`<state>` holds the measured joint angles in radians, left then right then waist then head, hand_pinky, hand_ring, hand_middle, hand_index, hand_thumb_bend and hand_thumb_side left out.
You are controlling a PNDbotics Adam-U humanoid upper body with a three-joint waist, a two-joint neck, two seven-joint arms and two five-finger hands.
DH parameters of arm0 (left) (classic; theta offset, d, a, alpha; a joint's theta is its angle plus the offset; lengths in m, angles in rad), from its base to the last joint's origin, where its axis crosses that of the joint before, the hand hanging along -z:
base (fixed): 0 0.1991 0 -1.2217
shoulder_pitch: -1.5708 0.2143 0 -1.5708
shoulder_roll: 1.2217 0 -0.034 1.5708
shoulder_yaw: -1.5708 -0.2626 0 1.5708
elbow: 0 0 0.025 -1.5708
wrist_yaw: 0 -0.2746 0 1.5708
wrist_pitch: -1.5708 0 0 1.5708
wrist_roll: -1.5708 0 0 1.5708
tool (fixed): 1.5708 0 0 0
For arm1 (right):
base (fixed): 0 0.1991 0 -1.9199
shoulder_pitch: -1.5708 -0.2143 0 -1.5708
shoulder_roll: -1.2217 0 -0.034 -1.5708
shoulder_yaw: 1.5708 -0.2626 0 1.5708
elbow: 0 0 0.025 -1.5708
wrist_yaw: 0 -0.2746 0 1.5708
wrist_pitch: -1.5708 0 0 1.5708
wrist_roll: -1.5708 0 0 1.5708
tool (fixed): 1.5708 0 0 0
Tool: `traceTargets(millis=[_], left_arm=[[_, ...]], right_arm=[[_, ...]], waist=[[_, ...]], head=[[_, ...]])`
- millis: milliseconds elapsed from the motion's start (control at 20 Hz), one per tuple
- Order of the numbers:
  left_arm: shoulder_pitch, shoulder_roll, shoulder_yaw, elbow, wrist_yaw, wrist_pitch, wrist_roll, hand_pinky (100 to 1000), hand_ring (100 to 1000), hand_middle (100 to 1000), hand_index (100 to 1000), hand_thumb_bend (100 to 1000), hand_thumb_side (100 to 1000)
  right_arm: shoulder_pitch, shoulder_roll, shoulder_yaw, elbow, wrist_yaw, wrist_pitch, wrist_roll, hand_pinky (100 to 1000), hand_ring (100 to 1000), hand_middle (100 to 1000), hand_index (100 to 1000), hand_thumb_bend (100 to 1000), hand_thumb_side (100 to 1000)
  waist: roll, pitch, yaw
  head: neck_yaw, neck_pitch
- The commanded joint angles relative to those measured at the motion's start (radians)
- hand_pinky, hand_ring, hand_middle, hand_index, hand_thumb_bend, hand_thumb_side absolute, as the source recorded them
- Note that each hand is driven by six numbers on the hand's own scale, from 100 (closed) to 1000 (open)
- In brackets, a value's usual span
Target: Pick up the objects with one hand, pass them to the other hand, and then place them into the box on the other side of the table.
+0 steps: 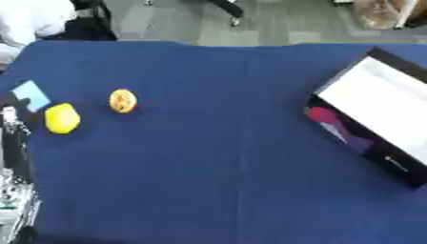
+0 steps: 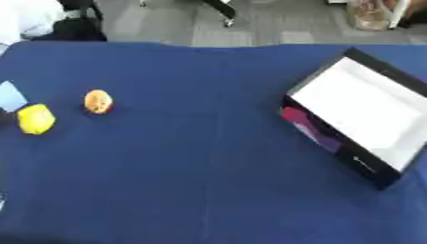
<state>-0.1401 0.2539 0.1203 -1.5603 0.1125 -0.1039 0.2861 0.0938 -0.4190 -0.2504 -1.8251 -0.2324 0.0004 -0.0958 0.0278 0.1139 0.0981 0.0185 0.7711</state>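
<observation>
On the left side of the blue-clothed table [image 1: 217, 157] lay three small things: a yellow lemon-like object [image 1: 62, 118], an orange round object [image 1: 123, 101] just beside it toward the centre, and a pale blue card-like piece [image 1: 32, 95] near the left edge. All three rested on the cloth; nothing touched them. Across the table, well apart from them, stood the box [image 2: 354, 107], dark-walled with a white inside. Its white floor looked bare, so no object seemed to have gone in.

Left arm [image 1: 13, 157] showed only as dark and silver hardware along the lower left edge of the left eye view. Whether that included the hand, and how its fingers stood, could not be told. Right hand appeared in neither view.

Judgement: task appeared at or near its start. Nothing lifted, nothing passed, nothing boxed. All three pick-ups, hand-overs and placements seemed left to do, with the left hand nearest the objects.
</observation>
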Motion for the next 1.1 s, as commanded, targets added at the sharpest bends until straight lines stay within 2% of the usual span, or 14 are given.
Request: traceTargets(millis=[50,400,600,800,1100], left_arm=[[-0.009,0.019,0.009,-0.013,-0.005,-0.003,0.005,826,699,789,880,158,880],[-0.023,0.031,0.011,-0.026,-0.012,-0.004,-0.004,837,771,828,866,147,875],[-0.037,0.065,0.011,-0.038,-0.006,-0.003,-0.010,839,782,839,870,137,864],[-0.068,0.149,0.005,-0.054,0.009,-0.001,-0.012,844,790,835,870,100,830],[-0.132,0.314,-0.016,-0.048,0.032,0.027,-0.028,855,800,829,867,100,800]], right_arm=[[-0.004,-0.023,-0.005,-0.019,0.005,-0.001,0.001,909,887,1000,987,100,704],[-0.008,-0.034,-0.014,-0.035,0.005,-0.009,-0.009,909,889,1000,987,100,696],[-0.010,-0.038,-0.019,-0.049,0.008,-0.014,-0.018,909,889,1000,987,100,691],[-0.012,-0.041,-0.019,-0.063,0.012,-0.016,-0.022,909,889,1000,987,100,686],[-0.008,-0.053,-0.016,-0.083,0.014,-0.020,-0.025,908,889,1000,986,100,673]], waist=[[-0.012,0.007,-0.002],[-0.004,0.026,-0.011],[0.000,0.040,-0.013],[0.003,0.052,-0.013],[0.007,0.055,-0.011]], head=[[-0.002,-0.001],[-0.032,-0.001],[-0.028,-0.001],[-0.016,-0.001],[0.003,-0.001]])
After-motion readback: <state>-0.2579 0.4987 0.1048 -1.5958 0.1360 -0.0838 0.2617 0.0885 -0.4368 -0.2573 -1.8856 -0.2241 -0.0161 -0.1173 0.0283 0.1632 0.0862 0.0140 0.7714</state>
